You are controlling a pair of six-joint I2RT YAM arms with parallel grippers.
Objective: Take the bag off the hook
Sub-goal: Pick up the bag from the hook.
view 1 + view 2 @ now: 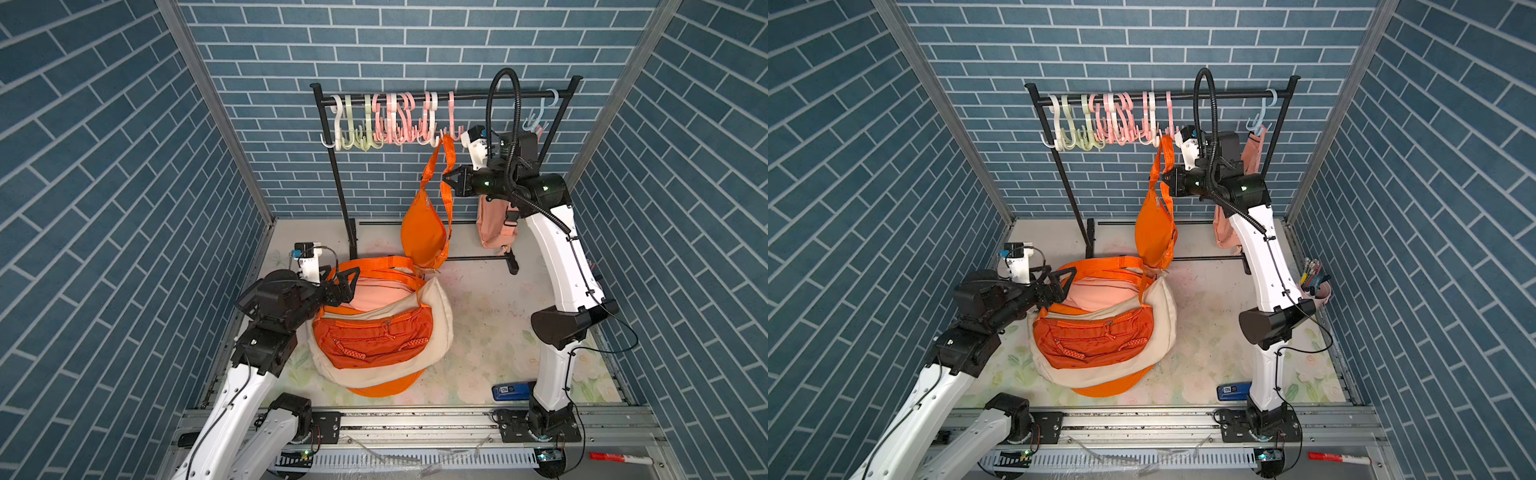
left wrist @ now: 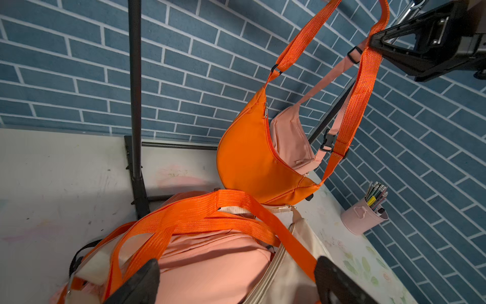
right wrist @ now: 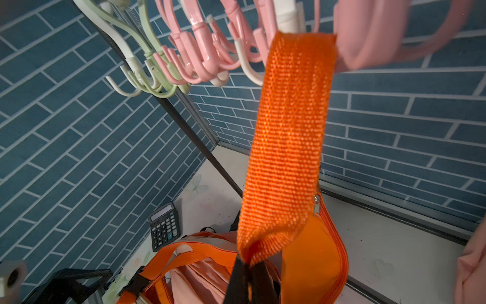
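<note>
An orange crescent bag [image 1: 422, 232] [image 1: 1154, 232] hangs in front of the black rack [image 1: 415, 96]. Its woven strap [image 3: 289, 131] runs up to the pink and white hooks [image 1: 434, 118] at the right end of the cluster; I cannot tell which prong carries it. My right gripper [image 1: 444, 180] [image 3: 248, 265] is shut on the strap, pinching it partway down, well below the hooks. My left gripper [image 1: 347, 282] [image 2: 236, 276] stands open low over the pile of bags, with nothing between its fingers [image 2: 147, 276].
The pile of bags [image 1: 374, 340], orange, cream and pink, lies on the table under the hanging bag. A pink bag [image 1: 494, 228] hangs at the rack's right end behind my right arm. A calculator [image 3: 164, 226], a pen cup [image 2: 365, 218] and a blue device [image 1: 511, 390] sit near the table edges.
</note>
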